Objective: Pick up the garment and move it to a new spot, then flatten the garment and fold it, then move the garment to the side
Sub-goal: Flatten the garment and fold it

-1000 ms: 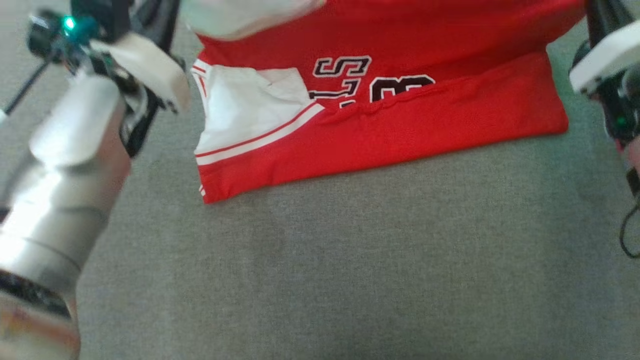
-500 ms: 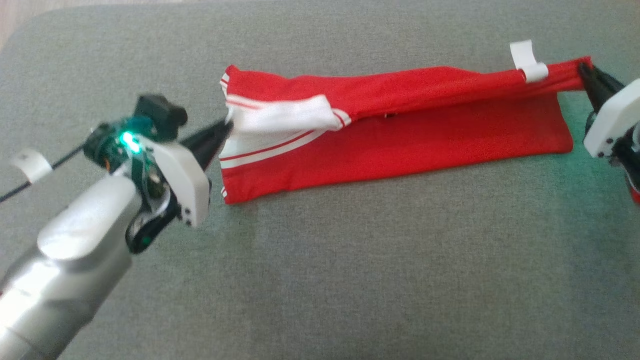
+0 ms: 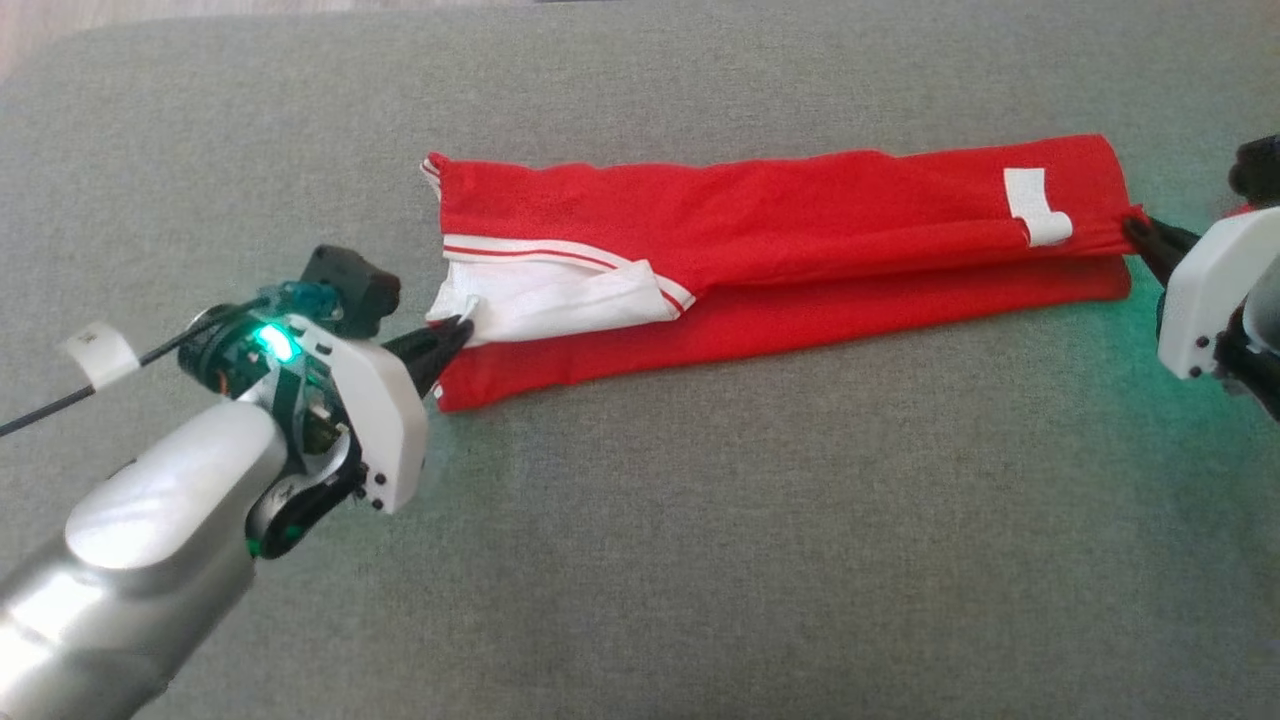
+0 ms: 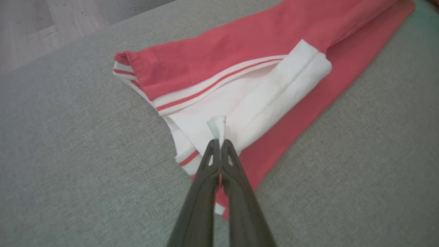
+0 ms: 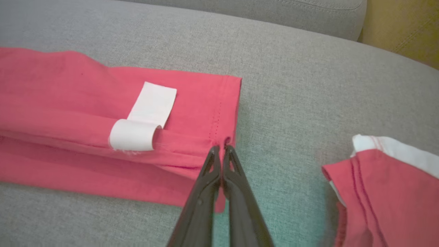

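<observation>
Head view: right end effector (image 3: 1132, 226) body cut by the right edge, left arm (image 3: 130, 560) runs off the lower left corner. Lower layers of the garment (image 3: 780, 215) hidden under the top fold. Right wrist view cuts it at left, left wrist view at top right. The tag (image 5: 144, 118) curls, underside hidden. A red-white cloth (image 5: 387, 195) is cut by the lower right corner, can't tell what it is.

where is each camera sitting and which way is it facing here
Head view: on the head, looking forward and down at the red garment on the grey cushion; the silver left forearm, left fingers and right fingers show.
Left wrist view: on the left wrist, looking along its shut fingers, which pinch the garment's white-trimmed end.
Right wrist view: on the right wrist, looking along its shut fingers at the hemmed end beside the white tag.
Shared: head and right wrist views both show that tag.
</observation>
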`<state>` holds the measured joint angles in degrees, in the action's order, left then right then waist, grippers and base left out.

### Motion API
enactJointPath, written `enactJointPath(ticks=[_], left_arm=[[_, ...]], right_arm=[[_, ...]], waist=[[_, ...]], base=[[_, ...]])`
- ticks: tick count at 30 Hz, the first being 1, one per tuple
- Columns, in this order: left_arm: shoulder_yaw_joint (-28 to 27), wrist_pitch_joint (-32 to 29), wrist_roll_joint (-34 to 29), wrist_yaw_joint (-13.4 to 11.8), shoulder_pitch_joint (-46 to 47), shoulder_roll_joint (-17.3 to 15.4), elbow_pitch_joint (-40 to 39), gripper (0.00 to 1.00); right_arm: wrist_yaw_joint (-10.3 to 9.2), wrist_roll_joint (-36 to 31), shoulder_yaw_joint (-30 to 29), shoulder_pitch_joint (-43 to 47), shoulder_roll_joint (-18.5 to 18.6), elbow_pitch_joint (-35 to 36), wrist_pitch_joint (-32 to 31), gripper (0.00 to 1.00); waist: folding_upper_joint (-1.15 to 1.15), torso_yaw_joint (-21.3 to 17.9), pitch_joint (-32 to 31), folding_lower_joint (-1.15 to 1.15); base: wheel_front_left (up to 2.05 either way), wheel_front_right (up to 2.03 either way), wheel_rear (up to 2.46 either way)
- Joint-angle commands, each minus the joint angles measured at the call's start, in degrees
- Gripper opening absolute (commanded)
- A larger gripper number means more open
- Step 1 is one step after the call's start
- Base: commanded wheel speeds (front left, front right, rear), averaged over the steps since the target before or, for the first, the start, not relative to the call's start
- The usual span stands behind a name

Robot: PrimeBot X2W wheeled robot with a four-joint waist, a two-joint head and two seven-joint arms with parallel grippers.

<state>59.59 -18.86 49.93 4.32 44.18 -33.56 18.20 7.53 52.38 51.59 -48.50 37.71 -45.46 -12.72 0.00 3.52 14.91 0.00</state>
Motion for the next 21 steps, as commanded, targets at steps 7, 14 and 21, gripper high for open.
enactJointPath(ticks=[7, 14, 21], left_arm=[[-2.5, -0.7, -0.1, -2.0, 1.9, -2.3, -2.3, 0.63], [-4.6, 3.1, 0.2, -5.7, 1.1, -1.4, -1.0, 1.0], [-11.3, 15.7, 1.7, -11.0, -0.3, 2.0, 0.4, 1.0]], right_arm=[[-0.04, 1.4, 1.7, -0.2, 1.4, -1.7, 0.8, 1.0], [-0.04, 6.7, -1.6, -1.2, 0.8, -3.6, 4.5, 1.0], [-0.04, 10.5, -7.3, -3.3, -0.5, -4.0, 15.1, 1.0]], waist=[[0.0, -0.8, 0.2, 0.0], [0.0, -2.1, -1.7, 0.0], [0.0, -3.2, -4.3, 0.0]], base=[[0.0, 0.0, 0.0], [0.0, 0.0, 0.0], [0.0, 0.0, 0.0]])
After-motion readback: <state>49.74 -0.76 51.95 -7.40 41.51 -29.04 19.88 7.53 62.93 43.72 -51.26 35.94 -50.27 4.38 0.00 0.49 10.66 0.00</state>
